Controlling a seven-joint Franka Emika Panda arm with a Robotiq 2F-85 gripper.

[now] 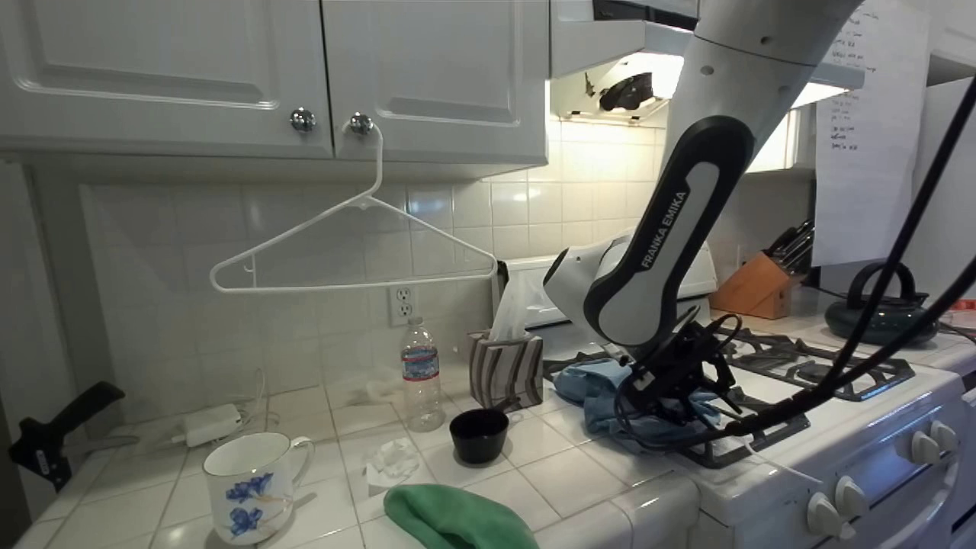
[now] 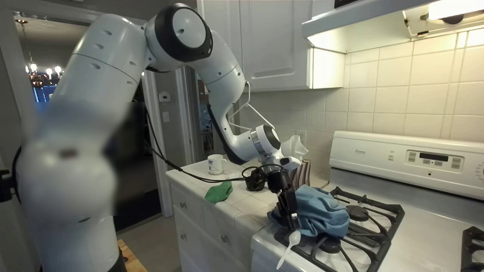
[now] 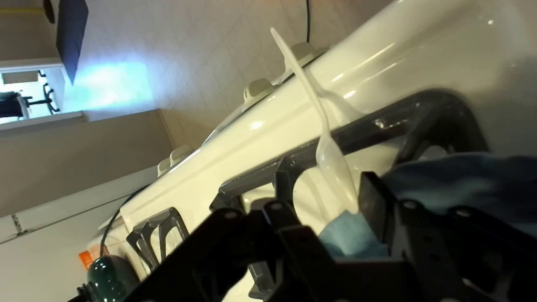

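In the wrist view my gripper [image 3: 327, 188] is open, its black fingers standing apart on both sides of a white plastic spoon [image 3: 334, 165]. The spoon's bowl reaches down close to the right-hand finger [image 3: 373, 205]; whether they touch I cannot tell. A fold of blue cloth [image 3: 350, 235] shows between the fingers, and more of it lies beside the right one. An exterior view shows the gripper [image 2: 293, 224] low at the stove's corner against the bunched blue cloth [image 2: 323, 213], with the spoon [image 2: 289, 247] sticking out below the fingertips toward the stove's front edge.
Dark burner grates [image 2: 378, 234] surround the cloth. A striped tissue box [image 1: 507, 370], clear bottle [image 1: 421, 381], black cup [image 1: 479, 436], flowered mug [image 1: 248, 488] and green cloth [image 1: 457, 518] stand or lie on the tiled counter. A white hanger [image 1: 354, 287] hangs from a cabinet knob.
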